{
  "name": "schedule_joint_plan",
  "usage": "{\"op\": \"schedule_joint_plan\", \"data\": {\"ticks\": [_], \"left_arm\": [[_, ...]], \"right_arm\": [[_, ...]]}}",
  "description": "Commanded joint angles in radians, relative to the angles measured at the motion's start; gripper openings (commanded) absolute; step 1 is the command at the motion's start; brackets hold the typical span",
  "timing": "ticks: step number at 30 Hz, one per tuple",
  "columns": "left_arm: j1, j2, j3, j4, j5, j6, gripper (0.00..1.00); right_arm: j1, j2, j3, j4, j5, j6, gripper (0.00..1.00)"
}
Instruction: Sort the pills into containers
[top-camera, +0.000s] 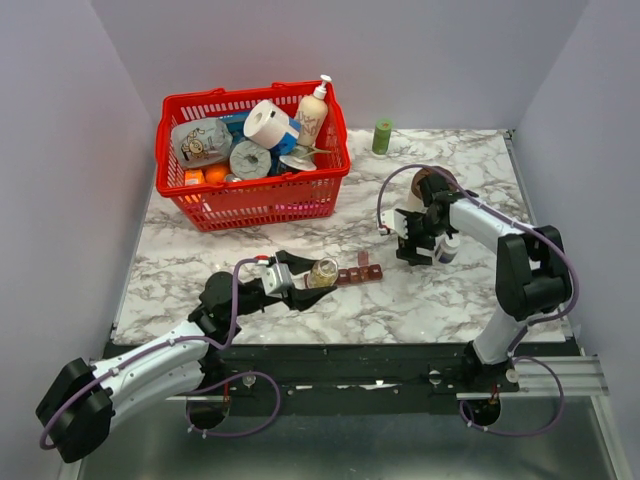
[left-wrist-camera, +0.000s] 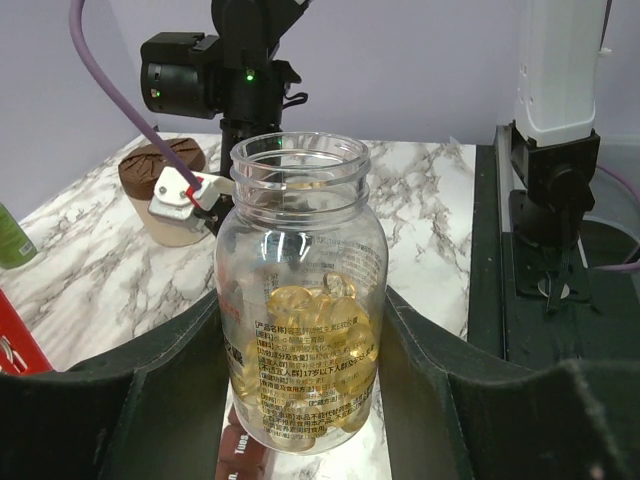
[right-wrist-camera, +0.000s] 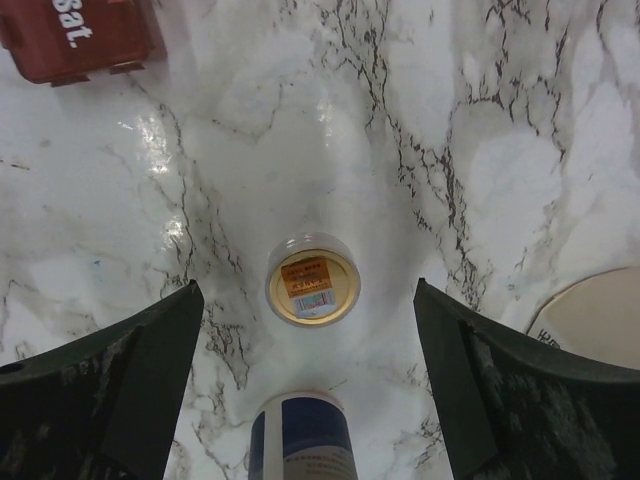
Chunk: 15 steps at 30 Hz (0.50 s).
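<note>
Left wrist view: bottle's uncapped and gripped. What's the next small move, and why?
Probably hold the bottle still while the right gripper closes on the cap. The left tool holds it upright and uncapped, pills sit at its bottom, and the top view shows the organizer right beside it, but the right gripper is open low over the cap, so picking that up comes first.

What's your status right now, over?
Left gripper shut on clear uncapped plastic bottle of amber pills. Right gripper open over round yellowish cap. Maroon compartment strip beside bottle, nothing blocking.
</note>
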Motion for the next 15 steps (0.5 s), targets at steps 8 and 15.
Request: {"op": "schedule_joint_plan", "data": {"ticks": [8,15], "left_arm": [[-0.017,-0.022,-0.009,-0.010,-0.036,0.031,0.00],[-0.022,-0.020,-0.001,-0.025,-0.037,0.033,0.00]], "right_arm": [[0.017,0.064,0.015,0.054,0.089,0.088,0.76],[0.034,0.062,-0.013,0.103,0.089,0.121,0.63]]}}
